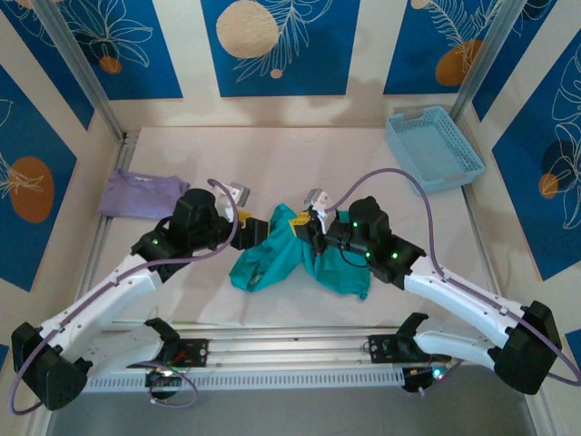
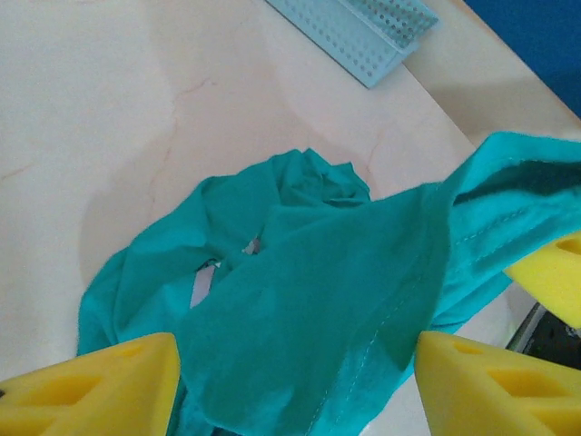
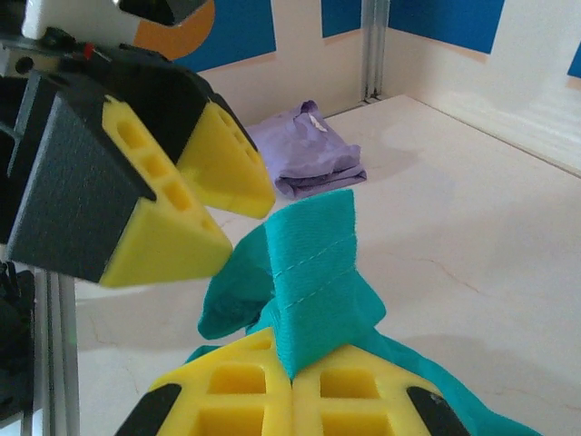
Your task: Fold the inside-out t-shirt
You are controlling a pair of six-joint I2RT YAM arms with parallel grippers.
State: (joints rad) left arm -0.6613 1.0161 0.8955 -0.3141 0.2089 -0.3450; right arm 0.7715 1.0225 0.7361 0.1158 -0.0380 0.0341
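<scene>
The inside-out t-shirt is a crumpled teal heap in the middle of the table, with one part lifted. My right gripper is shut on a stitched hem of the t-shirt, and the hem stands up from its closed yellow fingers. My left gripper hovers just left of it, open. Its yellow fingers stand wide apart on either side of a raised teal fold of the t-shirt without pinching it. In the right wrist view the left gripper sits close to the left of the held hem.
A folded lavender garment lies at the back left. A light blue basket stands at the back right. Walls and metal posts ring the pale table.
</scene>
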